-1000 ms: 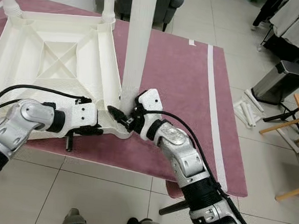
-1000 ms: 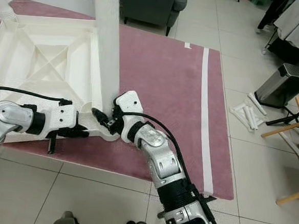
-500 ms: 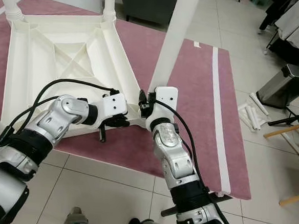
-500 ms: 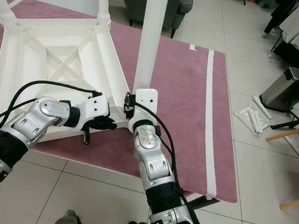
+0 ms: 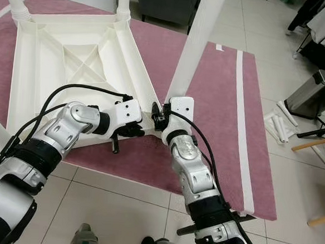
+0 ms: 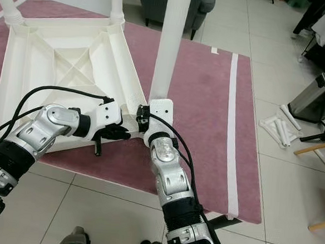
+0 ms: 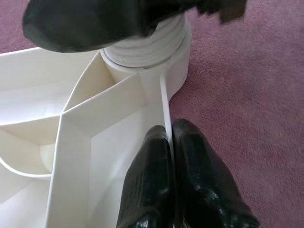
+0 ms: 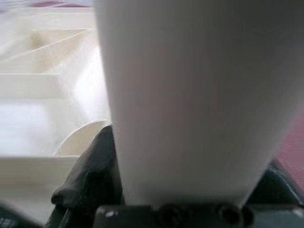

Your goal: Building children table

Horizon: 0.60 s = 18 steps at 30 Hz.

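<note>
Two claws work at one corner of the upturned white plastic children's table top (image 5: 72,60), which lies ribbed underside up on a mauve-covered table (image 5: 208,103) over a pale tiled floor (image 5: 117,208). Right claw (image 5: 158,115) is clamped around the base of a long white plastic table leg (image 5: 192,51), which rises upright from the near right corner socket (image 7: 147,45); the right wrist view shows black fingers (image 8: 90,175) on either side of the leg. Left claw (image 7: 173,156) is pinched nearly closed on the thin white rim of the table top just beside that socket, steadying it. Two further legs (image 5: 123,2) stand seated at the far corners. Judged step: seating the leg in its socket, already upright. Next move likely calls for pressing or twisting the leg down while the left claw braces the frame; risk is the top sliding on the table cover. Spare white pieces (image 5: 279,122) lie on the floor, well apart.
</note>
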Motion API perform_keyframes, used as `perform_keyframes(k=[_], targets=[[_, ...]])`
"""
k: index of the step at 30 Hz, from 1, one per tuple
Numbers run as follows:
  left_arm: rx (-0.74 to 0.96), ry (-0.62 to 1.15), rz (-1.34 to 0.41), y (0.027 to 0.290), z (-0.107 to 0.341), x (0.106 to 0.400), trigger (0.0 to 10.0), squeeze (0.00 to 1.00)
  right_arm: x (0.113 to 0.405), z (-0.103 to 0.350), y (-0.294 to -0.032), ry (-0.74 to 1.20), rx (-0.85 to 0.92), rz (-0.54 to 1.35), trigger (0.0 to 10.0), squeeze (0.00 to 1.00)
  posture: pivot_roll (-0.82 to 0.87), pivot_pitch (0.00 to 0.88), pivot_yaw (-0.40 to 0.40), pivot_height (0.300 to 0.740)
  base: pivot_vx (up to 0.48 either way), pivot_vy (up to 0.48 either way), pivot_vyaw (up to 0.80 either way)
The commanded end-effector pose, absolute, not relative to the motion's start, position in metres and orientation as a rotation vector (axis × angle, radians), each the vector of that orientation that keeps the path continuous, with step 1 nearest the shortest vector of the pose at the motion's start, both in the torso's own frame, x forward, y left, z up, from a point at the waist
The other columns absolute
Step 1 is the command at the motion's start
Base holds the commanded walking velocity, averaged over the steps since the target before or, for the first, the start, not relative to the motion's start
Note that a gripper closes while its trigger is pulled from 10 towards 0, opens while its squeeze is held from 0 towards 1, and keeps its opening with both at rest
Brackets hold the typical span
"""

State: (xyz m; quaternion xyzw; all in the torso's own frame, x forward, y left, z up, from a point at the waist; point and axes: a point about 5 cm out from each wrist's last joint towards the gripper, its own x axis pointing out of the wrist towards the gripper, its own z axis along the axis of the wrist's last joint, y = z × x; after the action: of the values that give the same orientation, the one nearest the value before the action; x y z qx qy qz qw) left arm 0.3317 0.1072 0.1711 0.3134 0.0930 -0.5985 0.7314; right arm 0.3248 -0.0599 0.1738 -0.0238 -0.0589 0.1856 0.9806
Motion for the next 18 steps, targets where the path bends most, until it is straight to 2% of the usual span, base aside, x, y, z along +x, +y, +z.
perform_keyframes(k=[1, 2, 4, 6, 8, 10, 13, 18], targets=[[0.739, 0.08, -1.418, 0.097, 0.19, 0.323, 0.0, 0.0, 0.319, 0.184, -0.053, -0.162, -0.035, 0.532, 10.0, 0.0, 0.22, 0.126, -0.059, 0.74, 0.0, 0.0, 0.0], [0.748, 0.081, -1.42, 0.099, 0.189, 0.321, 0.0, 0.0, 0.318, 0.191, -0.059, -0.178, -0.06, 0.608, 10.0, 0.0, 0.22, 0.126, -0.059, 0.74, 0.0, 0.0, 0.0], [0.748, 0.081, -1.42, 0.099, 0.189, 0.321, 0.0, 0.0, 0.318, 0.191, -0.059, -0.178, -0.06, 0.608, 10.0, 0.0, 0.22, 0.126, -0.059, 0.74, 0.0, 0.0, 0.0], [0.764, 0.088, -1.435, 0.108, 0.187, 0.313, 0.0, 0.0, 0.319, 0.199, -0.076, -0.179, -0.133, 0.759, 10.0, 0.0, 0.22, 0.126, -0.06, 0.74, 0.0, 0.0, 0.0], [0.77, 0.096, -1.453, 0.114, 0.187, 0.307, 0.0, 0.0, 0.319, 0.201, -0.084, -0.153, -0.166, 0.835, 10.0, 0.0, 0.22, 0.127, -0.062, 0.74, 0.0, 0.0, 0.0], [0.77, 0.096, -1.453, 0.114, 0.187, 0.307, 0.0, 0.0, 0.319, 0.201, -0.084, -0.153, -0.166, 0.835, 10.0, 0.0, 0.22, 0.127, -0.062, 0.74, 0.0, 0.0, 0.0], [0.775, 0.122, -1.513, 0.131, 0.188, 0.289, 0.0, 0.0, 0.32, 0.196, -0.095, -0.085, -0.253, 0.993, 10.0, 0.0, 0.23, 0.131, -0.07, 0.74, 0.0, 0.0, 0.0], [0.784, 0.153, -1.568, 0.143, 0.19, 0.275, 0.0, 0.0, 0.322, 0.191, -0.097, -0.038, -0.297, 1.079, 10.0, 0.0, 0.24, 0.132, -0.075, 0.74, 0.0, 0.0, 0.0]])
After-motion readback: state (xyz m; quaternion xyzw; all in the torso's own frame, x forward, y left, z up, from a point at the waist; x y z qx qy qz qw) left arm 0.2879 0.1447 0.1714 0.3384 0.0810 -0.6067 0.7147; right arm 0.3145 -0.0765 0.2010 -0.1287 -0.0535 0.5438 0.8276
